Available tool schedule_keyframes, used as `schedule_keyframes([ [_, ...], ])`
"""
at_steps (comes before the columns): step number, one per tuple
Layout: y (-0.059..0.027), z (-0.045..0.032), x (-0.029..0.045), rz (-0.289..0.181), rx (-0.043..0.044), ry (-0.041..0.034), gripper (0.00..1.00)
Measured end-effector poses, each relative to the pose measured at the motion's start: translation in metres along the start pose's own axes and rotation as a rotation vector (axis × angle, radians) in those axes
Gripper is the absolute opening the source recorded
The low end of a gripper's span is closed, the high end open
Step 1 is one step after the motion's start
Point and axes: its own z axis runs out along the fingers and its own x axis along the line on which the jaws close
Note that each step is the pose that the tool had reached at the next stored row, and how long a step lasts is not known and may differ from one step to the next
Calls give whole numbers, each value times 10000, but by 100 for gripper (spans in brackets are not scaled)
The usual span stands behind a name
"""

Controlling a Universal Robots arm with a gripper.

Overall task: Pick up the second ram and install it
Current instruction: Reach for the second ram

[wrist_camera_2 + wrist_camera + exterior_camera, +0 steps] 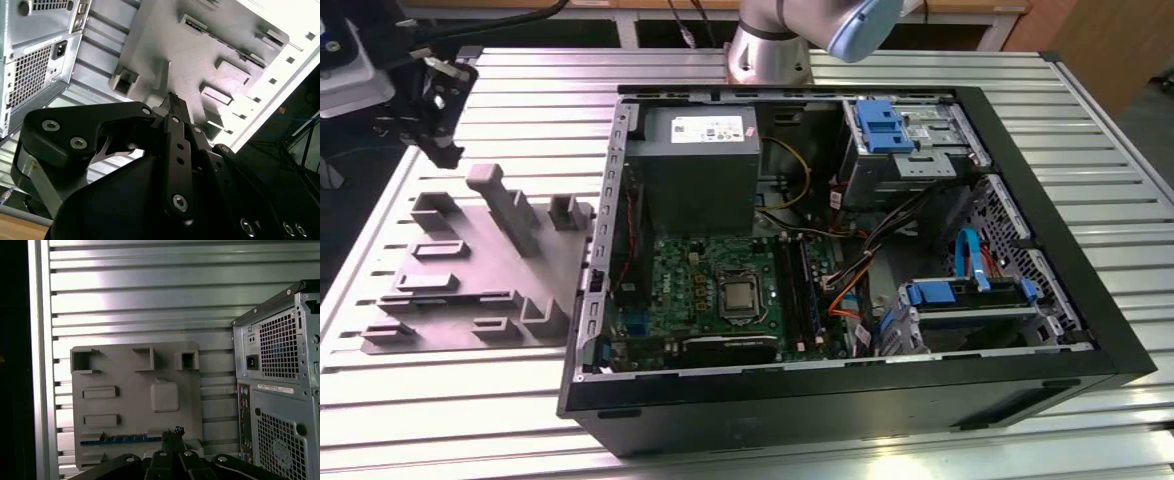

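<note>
The second ram (120,440) is a thin blue strip lying edge-up in a slot along one edge of the grey holder plate (125,370). My gripper (173,432) hangs high above the plate, with its black fingers pressed together and nothing between them. In the second wrist view the gripper (172,98) tapers to a point over the holder plate (190,55). In the exterior view the gripper (443,150) hovers high over the far end of the holder plate (454,270), at the exterior view's left.
The open computer case (854,400) lies to the exterior view's right of the plate, with the green motherboard (707,270) and grey power supply (700,140) inside. Its rear panel (280,370) stands close by the plate. The ribbed metal table (440,420) carries everything.
</note>
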Motion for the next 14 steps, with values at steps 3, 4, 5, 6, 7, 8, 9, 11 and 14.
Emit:
schedule_keyframes([
  [3,-23,15,60,0,-1,-1,10],
  [4,-31,19,79,-1,0,0,10],
  [5,-38,24,99,0,0,0,10],
  [6,-47,29,121,-1,0,0,10],
  [7,-55,34,141,-1,0,-1,10],
  [8,-63,39,161,-1,0,0,10],
  [9,-70,44,181,-1,0,0,10],
  [11,-86,53,221,-1,1,0,10],
  [14,-110,68,282,-1,-1,-1,10],
])
